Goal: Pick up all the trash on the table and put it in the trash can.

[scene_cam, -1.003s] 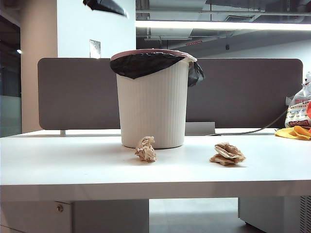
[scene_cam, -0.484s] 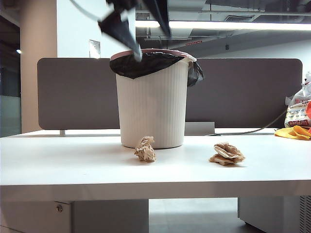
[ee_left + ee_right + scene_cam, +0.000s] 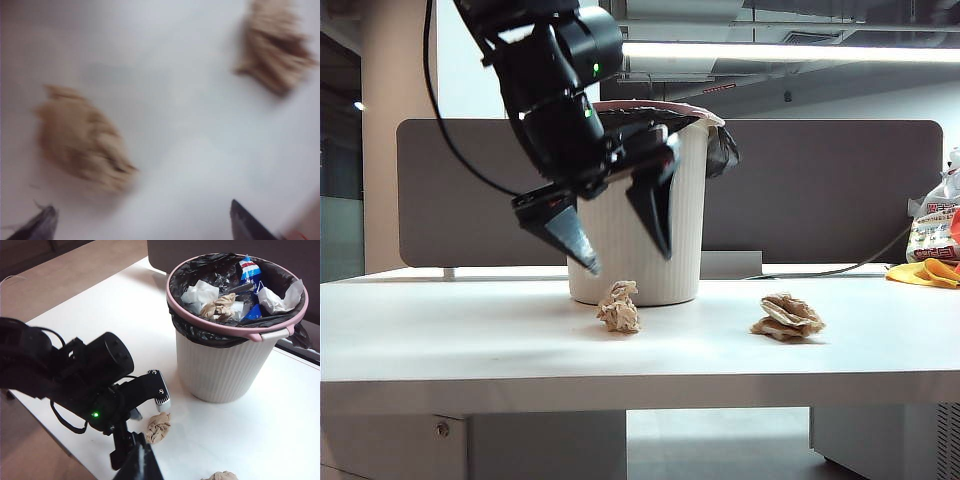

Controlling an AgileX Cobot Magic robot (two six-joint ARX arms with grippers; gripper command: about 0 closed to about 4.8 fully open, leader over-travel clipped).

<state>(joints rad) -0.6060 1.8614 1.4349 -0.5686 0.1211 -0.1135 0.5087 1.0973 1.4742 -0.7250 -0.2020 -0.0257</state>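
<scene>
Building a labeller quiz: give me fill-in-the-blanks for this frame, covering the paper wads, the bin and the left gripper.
1. Crumpled tan paper wads lying on the white table: ____.
2. The left gripper hangs above the wad with its jaws ____.
3. The white ribbed trash can has a ____ bag liner.
4. The other wad lies to the ____ of the trash can in the exterior view.

Missing: two; open; black; right

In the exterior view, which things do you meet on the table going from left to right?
Left gripper, open, above the first paper wad → second paper wad → yellow cloth at the right edge.
</scene>
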